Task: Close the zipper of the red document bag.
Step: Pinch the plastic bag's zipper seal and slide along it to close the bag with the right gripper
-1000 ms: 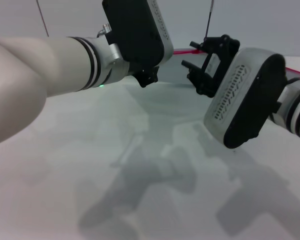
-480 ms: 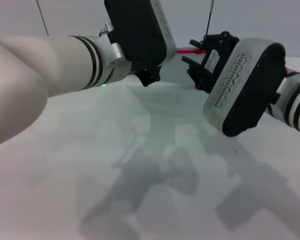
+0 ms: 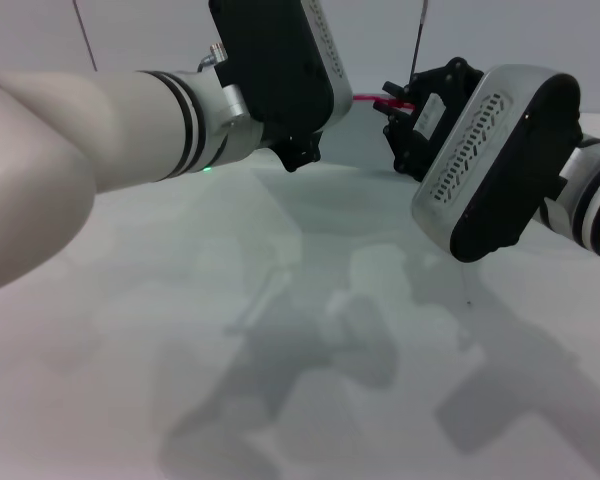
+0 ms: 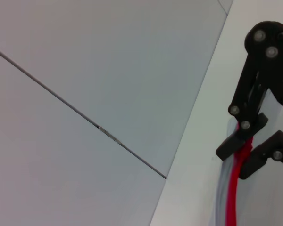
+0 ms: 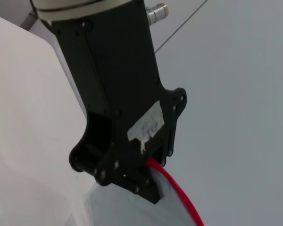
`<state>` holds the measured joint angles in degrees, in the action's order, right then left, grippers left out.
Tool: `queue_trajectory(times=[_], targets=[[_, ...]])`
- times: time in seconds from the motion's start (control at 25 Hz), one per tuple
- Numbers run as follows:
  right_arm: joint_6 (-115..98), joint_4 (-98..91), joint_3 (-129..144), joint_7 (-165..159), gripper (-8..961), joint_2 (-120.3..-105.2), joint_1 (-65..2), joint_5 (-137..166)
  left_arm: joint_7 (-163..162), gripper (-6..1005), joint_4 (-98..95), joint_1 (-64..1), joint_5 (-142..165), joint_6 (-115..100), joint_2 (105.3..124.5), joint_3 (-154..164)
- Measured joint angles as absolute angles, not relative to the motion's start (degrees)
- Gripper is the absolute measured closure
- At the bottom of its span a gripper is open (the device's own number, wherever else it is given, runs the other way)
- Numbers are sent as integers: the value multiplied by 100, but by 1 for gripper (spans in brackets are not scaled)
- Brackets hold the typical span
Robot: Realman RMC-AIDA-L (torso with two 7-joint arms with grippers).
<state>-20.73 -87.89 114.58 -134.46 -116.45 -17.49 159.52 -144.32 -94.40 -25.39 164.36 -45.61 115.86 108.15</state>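
Note:
The red document bag [image 3: 342, 186] lies flat at the far side of the white table, its zipper [image 3: 365, 99] a thin red strip along the far edge. My left gripper [image 5: 148, 182] is shut on one end of the bag [image 5: 127, 208], and the zipper [image 5: 179, 194] comes out from between its fingers. In the head view the left arm's own black body [image 3: 270, 60] hides those fingers. My right gripper [image 3: 405, 118] sits on the strip farther along. In the left wrist view the right gripper [image 4: 247, 150] has its two fingers pressed on either side of the zipper [image 4: 233, 190].
The white table [image 3: 230, 350] stretches towards me, with only the arms' shadows on it. A grey panelled wall [image 4: 85, 70] stands just behind the table's far edge, close to both grippers.
My right gripper has barely moved, and its fingers have gone from wide apart to pinched on the red strip. The left arm has barely moved.

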Motion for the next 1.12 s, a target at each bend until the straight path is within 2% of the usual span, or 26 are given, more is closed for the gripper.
queue_trajectory(times=[0.68, 1.12], targets=[[-2070, -8773, 11278, -13447, 871, -11645, -1709, 15960, -14432, 843, -9512, -2463, 16437, -4551, 11555, 10768], [-2048, -8514, 10654, -13447, 874, -11654, -1589, 15961, -14362, 834, -9823, -2162, 16451, -4493, 11549, 10421]])
